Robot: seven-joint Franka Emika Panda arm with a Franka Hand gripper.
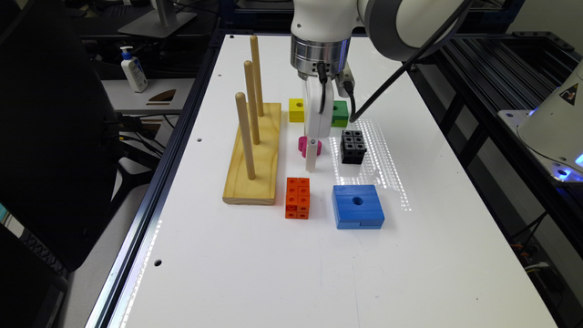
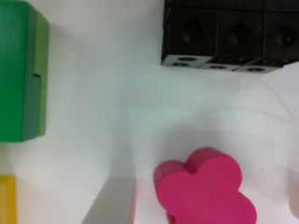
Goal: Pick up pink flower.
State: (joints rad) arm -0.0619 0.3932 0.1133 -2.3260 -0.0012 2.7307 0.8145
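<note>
The pink flower (image 2: pixel 205 191), a magenta four-lobed block with a flat top, lies on the white table (image 1: pixel 282 255). My gripper (image 2: pixel 201 207) is down at table level and open, with one finger on each side of the flower. A small gap shows between each finger and the block. In the exterior view the white gripper (image 1: pixel 311 157) stands upright over the pink flower (image 1: pixel 301 145) and hides part of it.
A black studded block (image 1: pixel 353 146) and a green block (image 1: pixel 340 113) sit close by, with a yellow cube (image 1: pixel 296 110) behind. A wooden base with three pegs (image 1: pixel 253 150) stands at the exterior view's left. An orange block (image 1: pixel 297 197) and a blue block (image 1: pixel 358 206) lie nearer the front.
</note>
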